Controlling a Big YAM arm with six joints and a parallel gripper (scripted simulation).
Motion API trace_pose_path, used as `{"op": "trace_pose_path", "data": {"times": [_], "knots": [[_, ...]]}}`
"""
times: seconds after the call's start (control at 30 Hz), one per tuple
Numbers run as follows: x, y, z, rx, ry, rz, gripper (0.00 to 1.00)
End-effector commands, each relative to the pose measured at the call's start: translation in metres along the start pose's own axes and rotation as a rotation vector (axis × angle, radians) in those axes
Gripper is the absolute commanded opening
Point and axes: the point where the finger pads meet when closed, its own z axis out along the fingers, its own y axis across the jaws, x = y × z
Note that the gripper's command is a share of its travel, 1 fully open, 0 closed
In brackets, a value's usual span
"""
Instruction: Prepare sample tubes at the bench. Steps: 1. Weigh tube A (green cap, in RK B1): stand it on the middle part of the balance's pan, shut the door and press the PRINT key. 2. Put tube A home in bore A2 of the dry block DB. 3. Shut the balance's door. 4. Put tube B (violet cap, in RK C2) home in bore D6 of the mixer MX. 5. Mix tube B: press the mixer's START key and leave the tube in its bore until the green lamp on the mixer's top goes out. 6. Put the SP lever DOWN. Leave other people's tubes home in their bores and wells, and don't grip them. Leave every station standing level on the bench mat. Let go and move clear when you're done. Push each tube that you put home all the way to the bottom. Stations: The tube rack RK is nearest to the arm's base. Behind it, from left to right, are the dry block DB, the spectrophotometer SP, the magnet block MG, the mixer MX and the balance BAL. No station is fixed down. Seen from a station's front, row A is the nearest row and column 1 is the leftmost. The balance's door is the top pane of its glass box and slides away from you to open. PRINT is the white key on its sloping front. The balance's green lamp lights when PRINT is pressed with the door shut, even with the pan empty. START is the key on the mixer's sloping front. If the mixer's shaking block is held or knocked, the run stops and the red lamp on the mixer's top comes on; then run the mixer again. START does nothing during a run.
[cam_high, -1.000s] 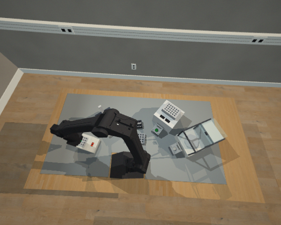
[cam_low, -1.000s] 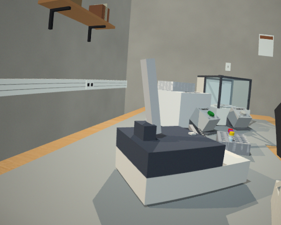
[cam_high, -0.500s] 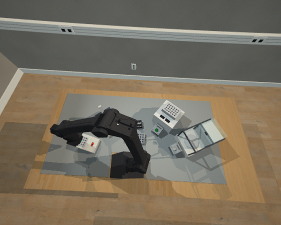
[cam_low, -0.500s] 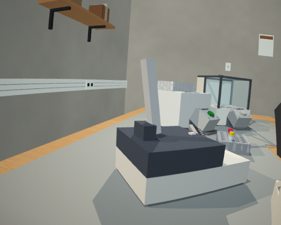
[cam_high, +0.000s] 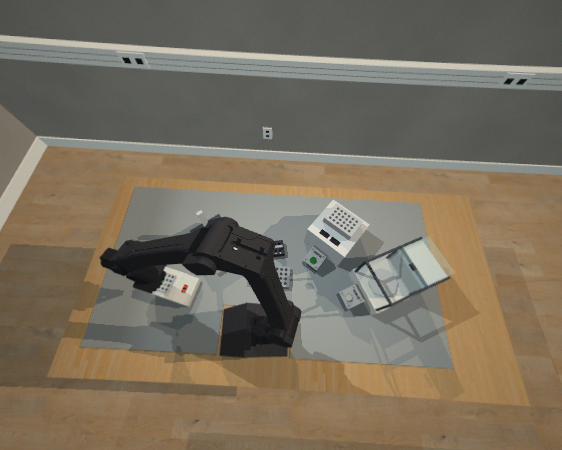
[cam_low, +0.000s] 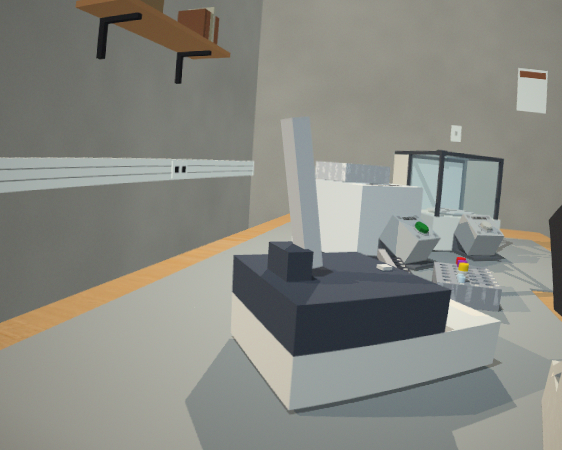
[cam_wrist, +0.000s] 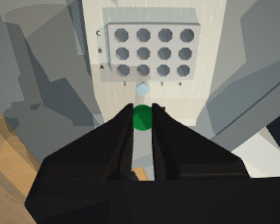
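My gripper (cam_wrist: 142, 112) is shut on tube A's green cap (cam_wrist: 143, 119) (cam_high: 162, 283). The tube's pale tip (cam_wrist: 142, 89) shows just in front of bore A2 of the dry block (cam_wrist: 154, 26) in the wrist view. The tube hangs above the block, not in a bore. The balance (cam_high: 372, 295) (cam_low: 435, 230) stands at the right; its top pane (cam_high: 432, 260) appears slid back, open. Tube B's violet cap (cam_low: 463, 262) shows partly behind a yellow cap in the rack (cam_low: 475, 295) (cam_high: 284, 276). The spectrophotometer's lever (cam_low: 303, 195) stands up.
The mixer (cam_high: 320, 237) (cam_low: 340, 215), with its green START key (cam_high: 313, 260) (cam_low: 422, 227), stands left of the balance. The magnet block (cam_high: 280, 249) is behind the rack. The spectrophotometer (cam_low: 370, 320) is mostly hidden by the arm in the top view.
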Motion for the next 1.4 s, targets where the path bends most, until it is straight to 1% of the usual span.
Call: {"op": "trace_pose_path", "data": {"times": [0.0, 0.03, 0.07, 0.13, 0.23, 0.3, 0.33, 0.43, 0.6, 0.67, 0.7, 0.73, 0.87, 0.9, 1.37], "knots": [[-0.004, -0.004, -0.012, 0.003, -0.043, 0.003, 0.09], [-0.011, -0.002, -0.010, 0.003, -0.036, 0.005, 0.09], [-0.004, -0.005, -0.009, 0.001, -0.040, 0.003, 0.09], [0.002, -0.004, 0.013, -0.003, -0.002, 0.000, 0.09], [0.002, -0.004, 0.018, -0.003, -0.001, 0.000, 0.09], [0.002, -0.004, 0.018, -0.003, -0.001, 0.000, 0.09], [-0.022, -0.007, 0.005, -0.002, -0.050, 0.014, 0.09], [-0.022, -0.007, 0.011, -0.002, -0.047, 0.009, 0.09], [-0.010, -0.005, 0.027, -0.002, -0.022, 0.004, 0.09], [-0.012, -0.004, 0.023, 0.000, -0.030, 0.005, 0.09], [-0.012, -0.003, 0.015, 0.003, -0.035, 0.005, 0.09], [-0.017, -0.007, 0.011, 0.001, -0.056, 0.010, 0.09], [-0.017, -0.007, 0.012, 0.001, -0.056, 0.010, 0.09], [-0.012, -0.003, 0.015, 0.003, -0.035, 0.005, 0.09], [-0.012, -0.003, 0.015, 0.003, -0.035, 0.005, 0.09]]}}
